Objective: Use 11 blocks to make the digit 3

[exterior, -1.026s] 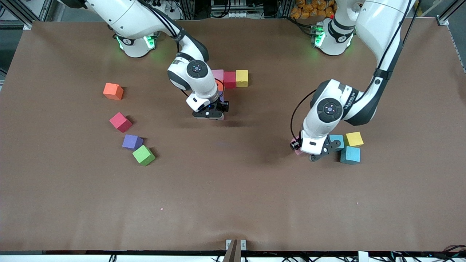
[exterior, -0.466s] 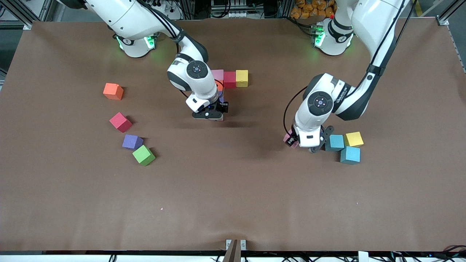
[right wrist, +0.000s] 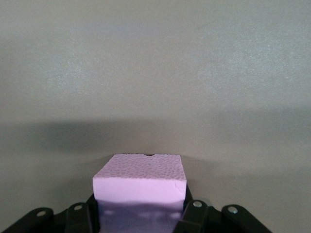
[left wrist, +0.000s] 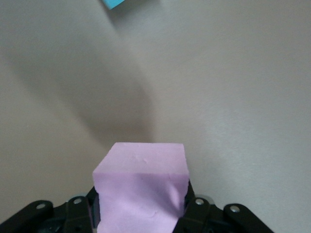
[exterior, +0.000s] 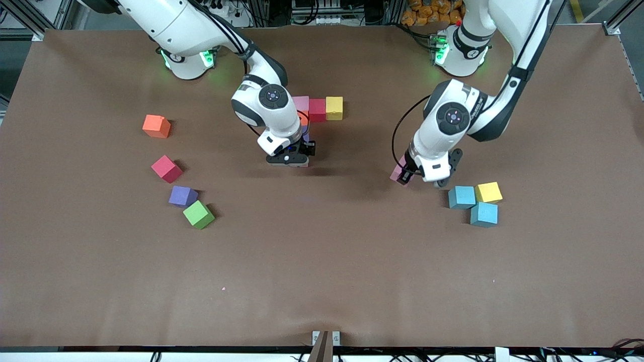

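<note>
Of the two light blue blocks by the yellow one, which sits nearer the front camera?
The light blue block touching the yellow block's camera-facing side. The other light blue block sits beside the yellow one, toward the right arm's end.

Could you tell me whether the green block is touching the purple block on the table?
Yes, in the front view the green block sits corner to edge against the purple block, with no gap between them.

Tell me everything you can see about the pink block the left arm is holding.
The pink block is a pale pink, matte, foam-looking cube with a slightly dimpled surface. The left gripper is shut on it, a finger on each of two opposite sides. It hangs above bare brown table, touching nothing else, toward the right arm's end from the two light blue blocks.
</note>
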{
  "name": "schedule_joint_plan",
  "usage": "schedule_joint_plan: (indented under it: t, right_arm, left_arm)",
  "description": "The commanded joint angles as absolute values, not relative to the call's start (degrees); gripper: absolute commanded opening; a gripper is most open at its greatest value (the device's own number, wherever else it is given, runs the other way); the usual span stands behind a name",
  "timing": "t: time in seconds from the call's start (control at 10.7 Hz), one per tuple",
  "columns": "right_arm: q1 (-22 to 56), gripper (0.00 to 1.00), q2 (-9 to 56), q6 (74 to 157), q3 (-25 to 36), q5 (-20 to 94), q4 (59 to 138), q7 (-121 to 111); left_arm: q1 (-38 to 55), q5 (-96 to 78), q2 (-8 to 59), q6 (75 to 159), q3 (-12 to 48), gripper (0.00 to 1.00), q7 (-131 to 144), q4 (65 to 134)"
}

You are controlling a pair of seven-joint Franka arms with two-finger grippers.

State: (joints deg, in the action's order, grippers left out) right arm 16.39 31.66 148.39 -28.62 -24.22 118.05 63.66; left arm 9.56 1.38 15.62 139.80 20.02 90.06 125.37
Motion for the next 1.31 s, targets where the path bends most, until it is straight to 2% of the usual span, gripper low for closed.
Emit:
schedule_joint_plan:
  t: [0.0,0.19,0.28,0.37,0.75,1.21]
  right_arm:
    - [16.6,0.32,32.3,148.4,-28.7,-26.1,117.2,65.4]
    - [16.5,0.68,32.2,148.4,-28.7,-26.0,117.2,65.9]
    - [16.5,0.92,32.2,148.4,-28.7,-26.0,117.2,66.2]
    - [16.4,1.00,32.0,148.2,-28.7,-26.0,117.2,66.2]
    - [15.4,1.00,28.8,147.1,-28.6,-25.8,115.3,65.3]
    - [7.2,1.00,25.0,147.0,-28.7,-25.9,115.3,48.1]
  left_arm:
    - [10.0,0.2,15.0,141.6,22.3,0.40,96.3,127.2]
    - [12.6,0.2,16.7,141.6,22.4,0.39,101.0,126.0]
    - [14.8,0.5,18.5,141.6,22.3,0.39,105.7,124.6]
    - [16.8,0.8,19.6,141.6,22.2,0.38,109.8,123.7]
    - [20.6,0.8,22.1,141.7,22.3,0.37,118.9,121.5]
    - [27.1,1.1,27.2,141.7,22.0,0.37,131.4,116.8]
